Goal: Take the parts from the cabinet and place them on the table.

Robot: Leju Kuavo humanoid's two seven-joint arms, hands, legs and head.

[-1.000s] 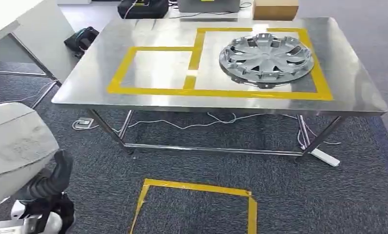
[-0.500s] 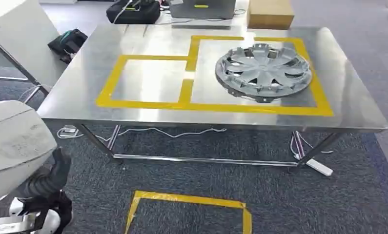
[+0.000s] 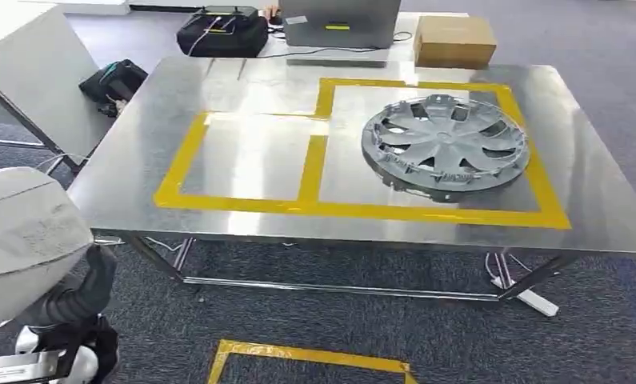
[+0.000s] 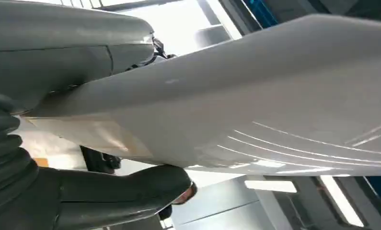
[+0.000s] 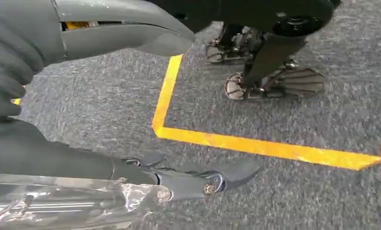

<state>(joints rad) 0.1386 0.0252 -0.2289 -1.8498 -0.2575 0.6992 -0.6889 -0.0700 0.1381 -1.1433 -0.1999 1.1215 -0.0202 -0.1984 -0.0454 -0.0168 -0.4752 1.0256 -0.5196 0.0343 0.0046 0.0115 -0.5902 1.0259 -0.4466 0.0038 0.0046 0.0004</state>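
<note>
My left hand [image 3: 86,298] grips a large pale grey-white panel part [image 3: 18,240] at the lower left of the head view, short of the table. In the left wrist view the thick thumb lies on one face of the panel [image 4: 255,105] and the dark fingers [image 4: 131,189] curl under the other. A silver wheel cover [image 3: 445,144] lies on the steel table [image 3: 130,152] inside the right yellow-taped box. The left taped box [image 3: 246,156] holds nothing. My right hand [image 5: 83,165] hangs over the carpet, thumb and fingers apart, holding nothing.
A cardboard box [image 3: 455,40], a laptop [image 3: 340,24] and a black bag [image 3: 222,30] sit beyond the table's far edge. A white desk [image 3: 26,72] with a dark bag [image 3: 110,80] stands at the left. Yellow tape [image 3: 314,356] marks the carpet; cables and a power strip [image 3: 530,300] lie under the table.
The whole picture has shifted: the camera has come closer to the table, which now looks larger and lower in the picture. The left hand still holds the panel the same way.
</note>
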